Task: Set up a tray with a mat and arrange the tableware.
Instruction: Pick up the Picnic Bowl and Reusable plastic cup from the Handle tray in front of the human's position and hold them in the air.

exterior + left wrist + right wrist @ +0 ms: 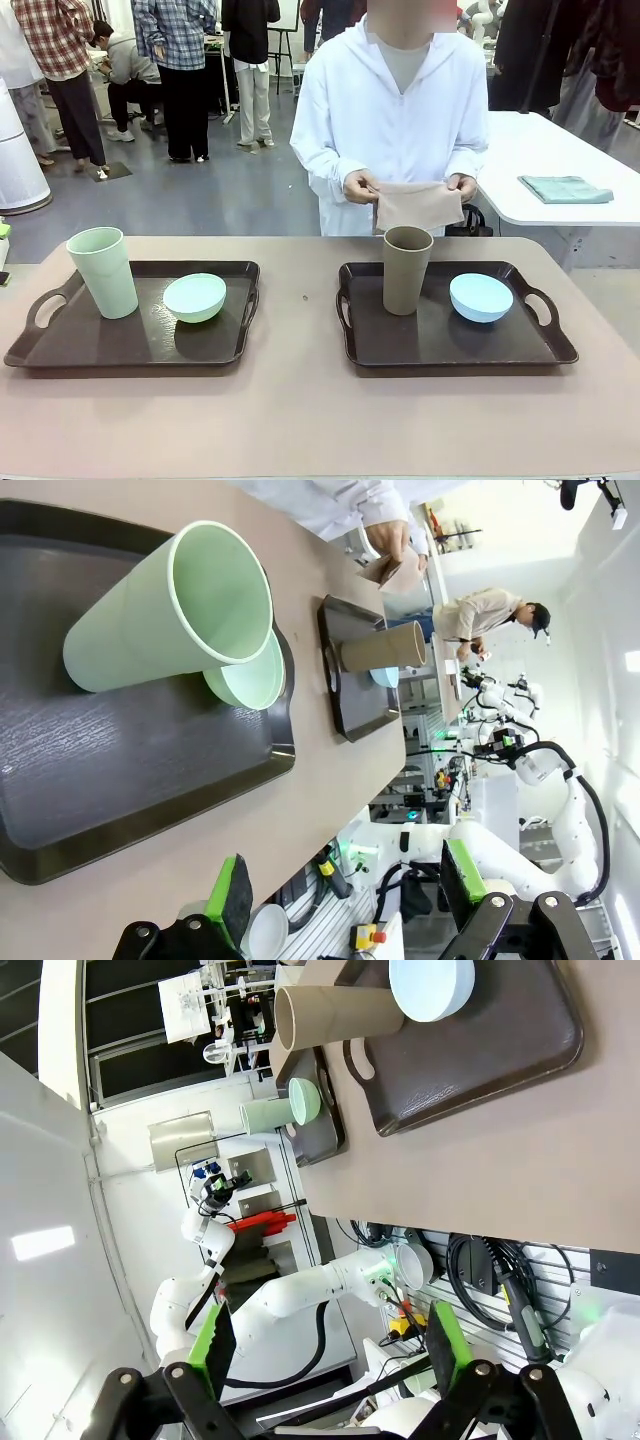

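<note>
**While the person holds up the mat, both trays sit loaded**

As I look across the table (300, 410), the person on the far side holds a tan mat (418, 205) up by its top corners, one hand (360, 186) on one corner and the other hand (464, 187) on the opposite one, well above the tabletop.

Two dark trays lie side by side, apart from each other. On the left tray (130, 350) the pale green cup (103, 272) stands upright toward its left end, with the pale green bowl (195, 297) just beside it. On the right tray (440, 345) the brown cup (407, 270) stands upright near the left end, with the light blue bowl (481, 297) to its right, close but not touching.

The left gripper (347, 875) has its jaws spread wide and grips nothing. The right gripper (330, 1330) is likewise spread wide and empty. Both hang off the table's near edge, well apart from the trays.
</note>
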`<state>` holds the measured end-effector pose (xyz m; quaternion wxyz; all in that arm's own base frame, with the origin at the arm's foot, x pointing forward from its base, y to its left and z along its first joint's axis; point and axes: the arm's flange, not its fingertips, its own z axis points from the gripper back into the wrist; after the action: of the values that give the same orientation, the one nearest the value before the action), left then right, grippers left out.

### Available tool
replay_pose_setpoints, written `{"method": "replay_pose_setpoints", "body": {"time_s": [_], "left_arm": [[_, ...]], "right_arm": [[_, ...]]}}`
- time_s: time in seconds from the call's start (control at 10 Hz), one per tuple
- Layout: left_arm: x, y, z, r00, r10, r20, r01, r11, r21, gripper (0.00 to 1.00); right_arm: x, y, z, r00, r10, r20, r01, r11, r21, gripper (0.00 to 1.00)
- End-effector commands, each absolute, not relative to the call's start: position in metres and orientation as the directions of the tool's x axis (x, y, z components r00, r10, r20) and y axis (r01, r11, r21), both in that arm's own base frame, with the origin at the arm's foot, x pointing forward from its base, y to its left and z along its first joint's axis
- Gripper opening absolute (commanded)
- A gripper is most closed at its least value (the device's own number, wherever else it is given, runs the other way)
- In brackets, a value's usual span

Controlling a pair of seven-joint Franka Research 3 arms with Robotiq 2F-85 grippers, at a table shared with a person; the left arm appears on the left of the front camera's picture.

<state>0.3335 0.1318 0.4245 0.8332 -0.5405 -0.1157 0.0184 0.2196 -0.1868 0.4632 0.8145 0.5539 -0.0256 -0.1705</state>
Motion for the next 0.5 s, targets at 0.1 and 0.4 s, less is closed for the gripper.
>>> {"method": "replay_pose_setpoints", "body": {"time_s": [0.1,0.4], "left_arm": [[0.3327,0.1317,0.4245,0.968,0.162,0.19,0.113,0.394,-0.912,1.0],[0.3335,0.1318,0.4246,0.973,0.156,0.173,0.095,0.415,-0.905,1.0]], "right_arm": [[0.2211,-0.1871,0.4651,0.945,-0.3,-0.132,0.228,0.314,0.922,1.0],[0.2196,-0.1866,0.4632,0.941,-0.305,-0.147,0.249,0.329,0.911,1.0]]}}
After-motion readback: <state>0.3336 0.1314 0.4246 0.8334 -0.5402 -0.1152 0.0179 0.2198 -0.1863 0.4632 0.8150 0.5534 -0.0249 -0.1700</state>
